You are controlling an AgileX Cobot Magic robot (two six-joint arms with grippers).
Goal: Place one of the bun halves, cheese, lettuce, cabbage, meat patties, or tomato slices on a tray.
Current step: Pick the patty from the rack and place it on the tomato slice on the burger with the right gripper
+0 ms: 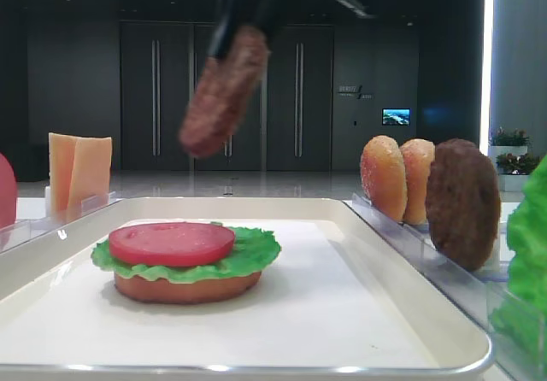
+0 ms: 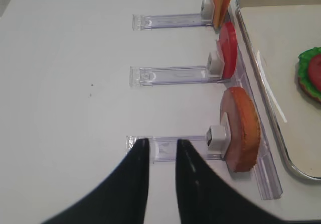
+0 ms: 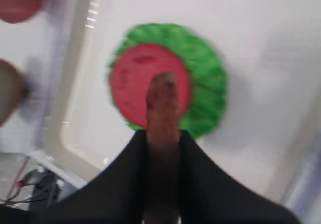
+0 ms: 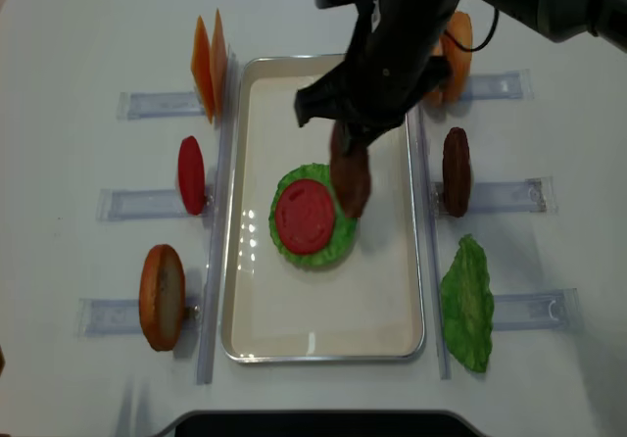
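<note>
My right gripper [image 3: 163,133] is shut on a dark-brown meat patty [image 3: 162,103], held on edge and tilted. The patty [image 4: 350,172] hangs above the cream tray [image 4: 416,261], just right of a stack there. That stack is a bun half [image 1: 184,289] at the bottom, then lettuce [image 4: 338,246], with a red tomato slice [image 4: 305,215] on top. From the exterior view the patty [image 1: 224,90] is well above the stack. My left gripper [image 2: 163,142] is open, its fingers high above the table.
Clear racks flank the tray. On the left stand cheese slices [image 4: 206,60], a tomato slice [image 4: 191,174] and a bun half [image 4: 162,295]. On the right stand bun halves [image 4: 456,45], a second patty [image 4: 456,170] and a lettuce leaf [image 4: 468,305].
</note>
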